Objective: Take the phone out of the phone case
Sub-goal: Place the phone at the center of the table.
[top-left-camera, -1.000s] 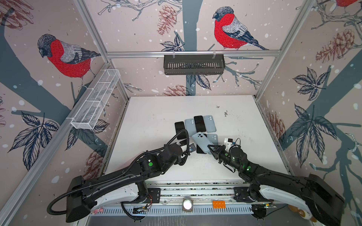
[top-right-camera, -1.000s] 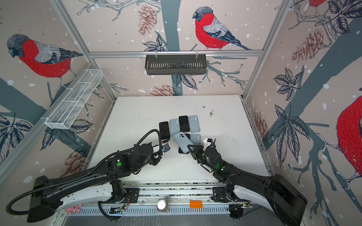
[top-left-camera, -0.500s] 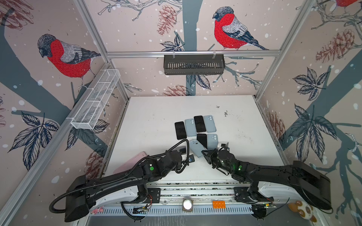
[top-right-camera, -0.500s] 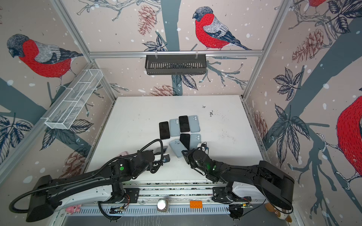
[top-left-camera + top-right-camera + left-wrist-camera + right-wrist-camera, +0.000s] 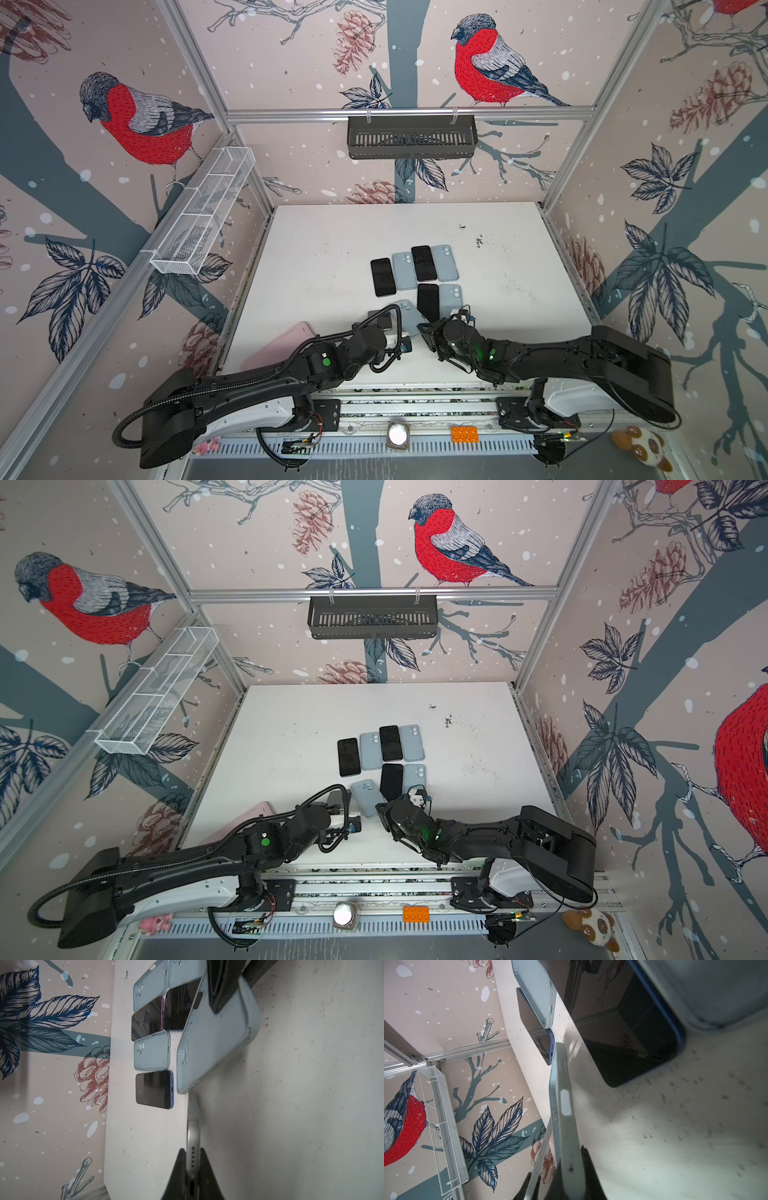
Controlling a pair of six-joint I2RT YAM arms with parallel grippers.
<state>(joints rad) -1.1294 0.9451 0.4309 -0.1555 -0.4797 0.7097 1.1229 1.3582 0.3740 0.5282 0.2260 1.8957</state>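
A silver-edged phone stands on edge between the pads of my left gripper, which is shut on its end with the speaker holes. My right gripper is shut on the rim of the pale blue phone case, which hangs tilted above the table. In the right wrist view the phone angles away from the case at the near end. Its far end runs behind the case, so whether it still sits inside is hidden. In both top views the case lies between the two wrists, near the table's front.
Three black phones, the nearest, and three empty pale blue cases, one of them, lie in rows mid-table. A pink slab lies front left. A black basket and a white wire basket hang on the walls.
Both grippers have drawn back toward the table's front edge, carrying the case and phone away from the rows. The right arm has shifted to the left.
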